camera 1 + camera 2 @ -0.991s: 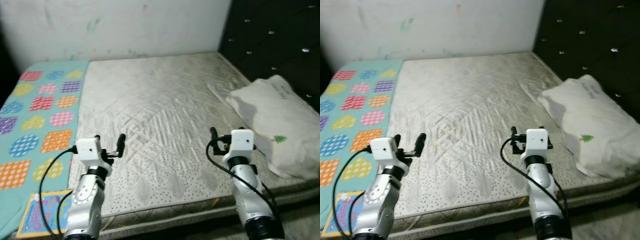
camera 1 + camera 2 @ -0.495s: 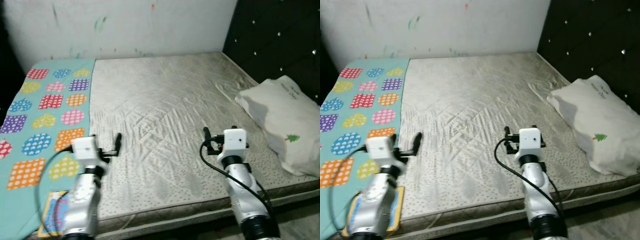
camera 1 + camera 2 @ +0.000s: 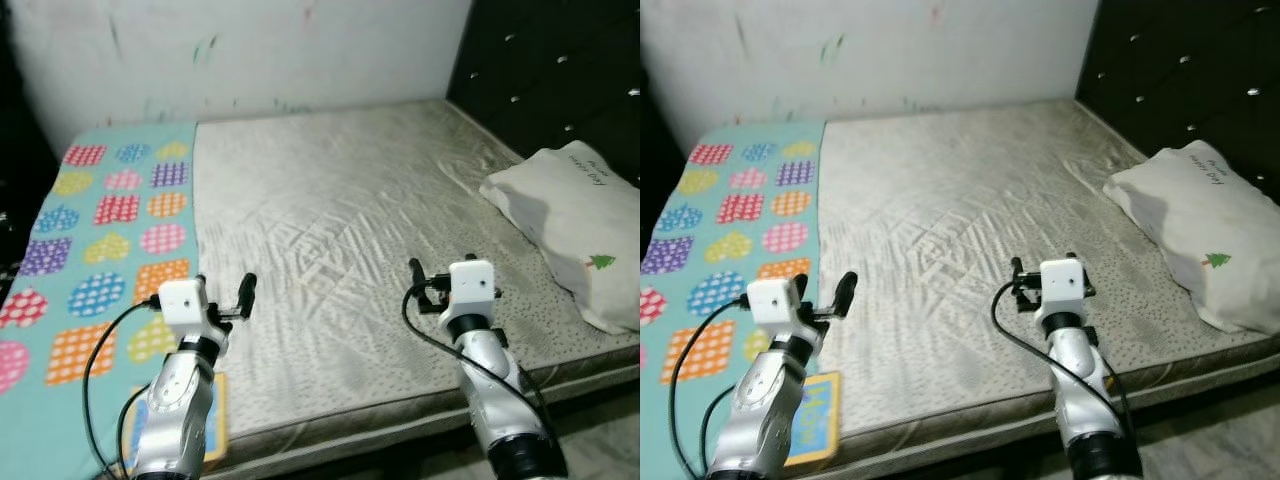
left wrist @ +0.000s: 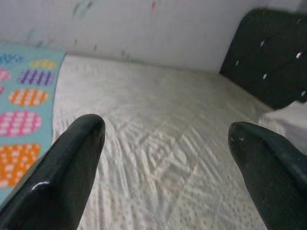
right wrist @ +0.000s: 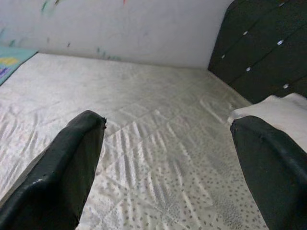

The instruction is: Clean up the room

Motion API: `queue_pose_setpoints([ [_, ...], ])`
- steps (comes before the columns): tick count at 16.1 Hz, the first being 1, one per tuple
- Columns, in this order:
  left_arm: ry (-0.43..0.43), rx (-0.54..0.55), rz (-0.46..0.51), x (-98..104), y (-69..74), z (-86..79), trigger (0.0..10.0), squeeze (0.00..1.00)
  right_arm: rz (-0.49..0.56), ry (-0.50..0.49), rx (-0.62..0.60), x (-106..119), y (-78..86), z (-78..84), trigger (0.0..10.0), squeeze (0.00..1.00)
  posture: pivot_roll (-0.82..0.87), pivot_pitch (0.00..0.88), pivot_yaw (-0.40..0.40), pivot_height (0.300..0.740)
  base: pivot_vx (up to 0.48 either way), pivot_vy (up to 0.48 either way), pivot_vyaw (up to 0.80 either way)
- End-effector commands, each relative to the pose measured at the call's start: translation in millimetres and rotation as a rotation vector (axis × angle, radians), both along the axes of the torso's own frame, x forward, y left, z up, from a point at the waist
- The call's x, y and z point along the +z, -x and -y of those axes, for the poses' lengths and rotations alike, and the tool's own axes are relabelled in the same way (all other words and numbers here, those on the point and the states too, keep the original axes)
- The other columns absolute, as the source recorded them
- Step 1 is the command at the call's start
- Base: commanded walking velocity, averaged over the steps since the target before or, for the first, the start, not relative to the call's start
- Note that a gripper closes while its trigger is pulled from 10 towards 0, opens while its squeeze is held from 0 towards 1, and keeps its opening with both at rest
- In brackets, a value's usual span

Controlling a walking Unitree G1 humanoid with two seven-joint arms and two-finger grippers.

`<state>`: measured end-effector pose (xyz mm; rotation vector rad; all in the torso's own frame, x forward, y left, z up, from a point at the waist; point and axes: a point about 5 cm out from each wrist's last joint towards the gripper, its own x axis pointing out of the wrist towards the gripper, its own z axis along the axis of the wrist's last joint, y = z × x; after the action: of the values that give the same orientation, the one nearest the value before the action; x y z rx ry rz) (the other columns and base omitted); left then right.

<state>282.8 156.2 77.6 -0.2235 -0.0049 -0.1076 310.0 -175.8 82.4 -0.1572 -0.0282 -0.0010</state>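
A bare grey mattress fills the bed, with a colourful sheet at 9 o'clock and a white pillow at 3 o'clock. The left pincer and right pincer are both wide and hold nothing above the mattress's near edge.

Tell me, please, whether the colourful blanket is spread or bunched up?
Spread: the colourful blanket lies flat over the mattress's left side, its patterned patches showing unwrinkled.

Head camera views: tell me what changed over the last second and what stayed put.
Mostly the camera shifted: more of the patterned sheet shows on the robot's left, and the pillow sits nearer the right edge. Nothing on the bed moved, and nothing was taken hold of or let go. The left gripper and right gripper stay raised over the mattress, open and empty. The colourful book remains at the bed's near edge.
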Motion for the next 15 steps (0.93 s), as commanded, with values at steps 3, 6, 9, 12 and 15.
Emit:
queue_pose_setpoints([
  [3, -0.020, 0.016, -0.005, -0.6, 1.4, -8.8, 10.0, 0.00, 0.015, -0.010, 0.016, 3.5, -1.5, -6.2, 10.0, 0.00, -0.07, 0.000, 0.023, 0.740, 0.000, 0.444, 0.00],
  [6, -0.022, 0.015, -0.008, -0.9, 1.4, -8.3, 10.0, 0.00, 0.015, -0.011, 0.021, 3.4, -2.1, -7.6, 10.0, 0.00, -0.07, 0.000, 0.025, 0.740, 0.000, 0.447, 0.00],
  [9, -0.024, 0.011, -0.012, -1.6, 1.7, -8.3, 10.0, 0.00, 0.021, 0.020, 0.042, 4.1, -2.2, -9.7, 10.0, 0.00, -0.07, 0.000, 0.024, 0.740, 0.000, 0.459, 0.00],
  [12, -0.025, 0.011, -0.014, -2.4, 2.0, -8.4, 10.0, 0.00, 0.018, 0.029, 0.043, 3.3, -1.8, -9.6, 10.0, 0.00, -0.07, 0.000, 0.024, 0.740, 0.000, 0.465, 0.00],
  [15, -0.027, 0.014, -0.017, -2.6, 1.9, -8.0, 10.0, 0.00, 0.020, 0.030, 0.043, 3.4, -1.6, -9.4, 10.0, 0.00, -0.07, 0.000, 0.026, 0.740, 0.000, 0.464, 0.00],
])
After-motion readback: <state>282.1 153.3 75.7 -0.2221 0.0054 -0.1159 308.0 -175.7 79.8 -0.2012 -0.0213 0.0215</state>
